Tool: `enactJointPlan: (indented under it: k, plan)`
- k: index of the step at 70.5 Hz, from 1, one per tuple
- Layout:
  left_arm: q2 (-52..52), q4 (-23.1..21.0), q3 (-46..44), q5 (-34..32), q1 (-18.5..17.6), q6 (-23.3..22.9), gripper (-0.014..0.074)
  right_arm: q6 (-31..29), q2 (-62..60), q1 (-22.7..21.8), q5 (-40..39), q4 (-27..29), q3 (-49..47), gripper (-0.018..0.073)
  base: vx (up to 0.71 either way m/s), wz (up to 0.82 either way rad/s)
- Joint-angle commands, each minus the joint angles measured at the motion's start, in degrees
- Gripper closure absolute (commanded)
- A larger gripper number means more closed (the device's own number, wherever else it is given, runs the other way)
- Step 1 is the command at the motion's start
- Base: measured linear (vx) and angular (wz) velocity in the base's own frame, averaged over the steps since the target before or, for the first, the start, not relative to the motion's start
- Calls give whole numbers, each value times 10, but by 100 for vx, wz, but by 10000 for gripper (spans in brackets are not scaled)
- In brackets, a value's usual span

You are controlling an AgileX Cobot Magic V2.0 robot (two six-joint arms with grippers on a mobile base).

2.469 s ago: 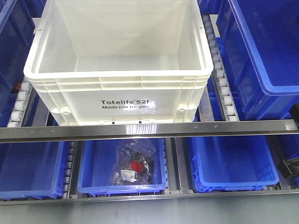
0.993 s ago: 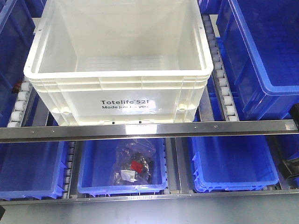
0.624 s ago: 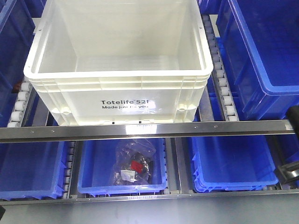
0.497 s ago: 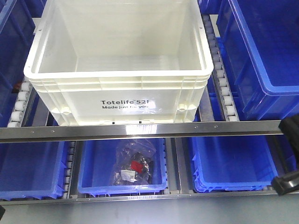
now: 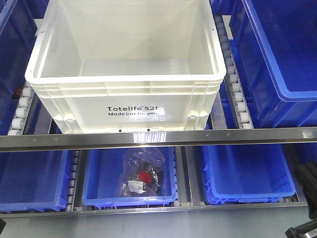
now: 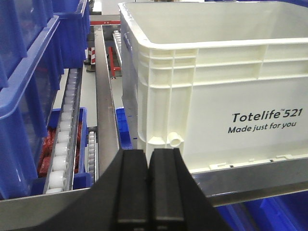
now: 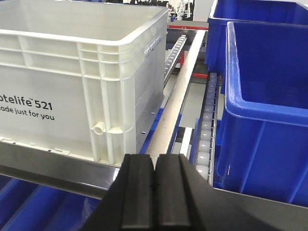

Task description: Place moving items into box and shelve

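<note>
Totelife box point(image 5: 124, 94) is sitting on the upper shelf level, its printed face right behind the metal front rail point(image 5: 158, 139) and its base on the roller tracks point(image 5: 237, 96); from the front view its inside is showing nothing but white floor (the moving items are not showing in any view). Blue bins are crowding it on both sides: a large one point(image 5: 282, 59) is standing just beside it past the right-hand rollers, another point(image 6: 24, 96) past the left-hand rollers. Below the rail, three more blue bins are lining the lower level, and the middle one point(image 5: 130, 176) is holding a clear plastic bag point(image 5: 141, 173) with dark and red contents. Both grippers are hanging in front of the rail, left gripper point(image 6: 148, 187) and right gripper point(image 7: 155, 192) each pressing its fingers together on nothing.
</note>
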Motion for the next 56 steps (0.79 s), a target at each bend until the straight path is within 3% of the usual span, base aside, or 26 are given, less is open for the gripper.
enactJointPlan:
  k: [1, 56]
  plan:
    - [-9, 0, 9, -46, -3, -2, 623, 0, -4, -1, -45, -5, 2, 574, 0, 0]
    - [-9, 0, 9, -46, -3, -2, 623, 0, -4, -1, -45, -5, 2, 574, 0, 0]
